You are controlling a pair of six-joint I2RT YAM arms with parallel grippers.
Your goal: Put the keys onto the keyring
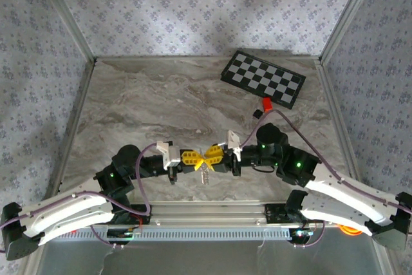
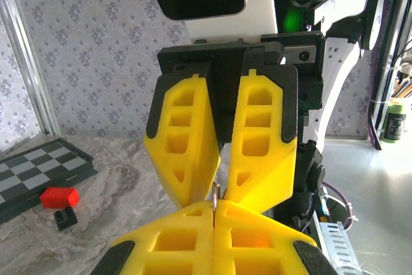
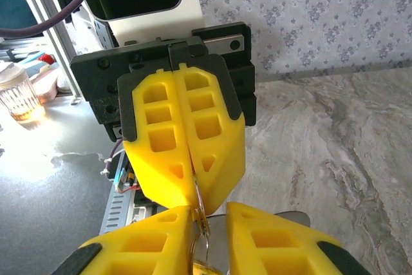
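Observation:
My two yellow-fingered grippers meet tip to tip well above the marble table near its front edge. The left gripper point(image 1: 193, 158) point(image 2: 214, 207) point(image 3: 195, 181) is shut on the edge of the thin metal keyring point(image 2: 214, 192) point(image 3: 199, 199). Opposite it, the right gripper point(image 1: 211, 156) point(image 3: 211, 214) point(image 2: 221, 188) has its jaws a little apart around the same ring, which lies against one finger. The silvery keys point(image 1: 205, 174) hang in a small cluster under the meeting point. A brass-coloured piece point(image 3: 206, 267) dangles from the ring between the right fingers.
A folded checkerboard point(image 1: 262, 79) point(image 2: 38, 165) lies at the back right, with a red block point(image 1: 266, 104) point(image 2: 59, 196) and a black block point(image 1: 257, 114) point(image 2: 64, 218) beside it. A metal rail point(image 1: 212, 209) runs along the near edge. Wallpapered walls enclose the table.

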